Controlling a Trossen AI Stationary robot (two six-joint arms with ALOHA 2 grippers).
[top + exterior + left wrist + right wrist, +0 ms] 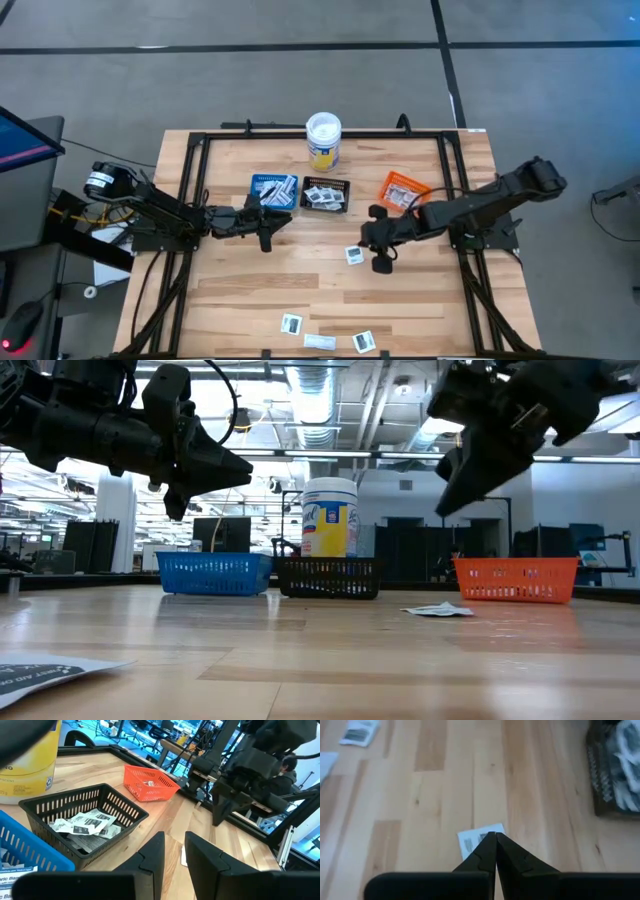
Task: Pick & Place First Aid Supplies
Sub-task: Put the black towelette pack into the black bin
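One squarish white first aid packet lies flat on the wooden table; it also shows in the low view and the right wrist view. My right gripper hangs shut above and beside it, slanting down, with nothing between its fingers. More packets lie near the table's near edge, and others fill the black tray. My left gripper waits raised and level next to the blue tray, fingers apart and empty.
Blue, black and orange trays stand in a row toward the table's back, with a white-lidded yellow-labelled tub behind them. A dark frame runs around the table's edges. Bare wood lies between the trays and the near packets.
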